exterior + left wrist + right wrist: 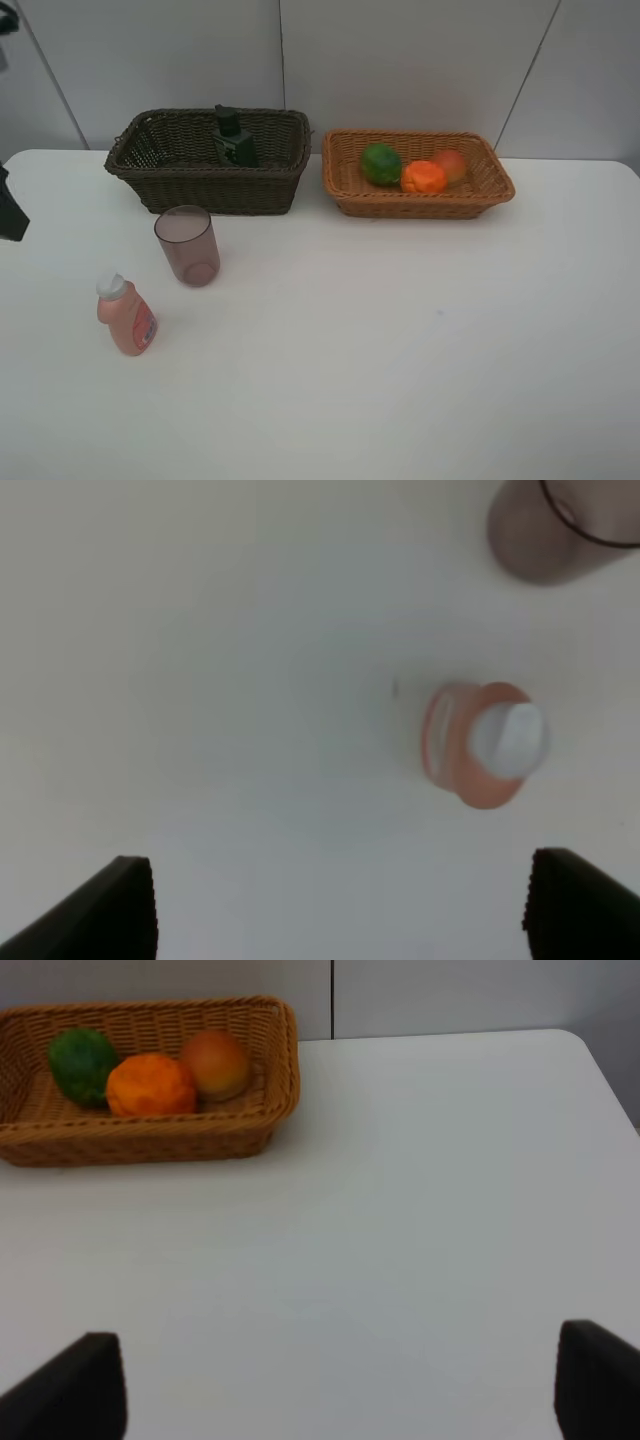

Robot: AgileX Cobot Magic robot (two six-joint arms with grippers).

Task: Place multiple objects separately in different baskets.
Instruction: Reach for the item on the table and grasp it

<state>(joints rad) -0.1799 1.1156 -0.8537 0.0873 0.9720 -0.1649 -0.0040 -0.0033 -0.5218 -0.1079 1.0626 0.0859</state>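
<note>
The dark brown basket (205, 190) stands at the back left with the black square bottle (233, 140) inside. The light tan basket (420, 206) at the back right holds the green fruit (381, 163), the tangerine (424, 177) and the peach-like fruit (453, 163). The mauve cup (187, 245) and the pink white-capped bottle (126, 316) stand upright on the table in front of the dark basket. My left gripper (345, 910) is open and empty above the table, beside the pink bottle (487, 742). My right gripper (335, 1385) is open and empty, well short of the tan basket (140, 1145).
A dark part of the left arm (10, 205) shows at the left edge of the exterior view. The white table (400, 340) meets a grey panelled wall behind the baskets. The cup (550, 530) stands just past the pink bottle in the left wrist view.
</note>
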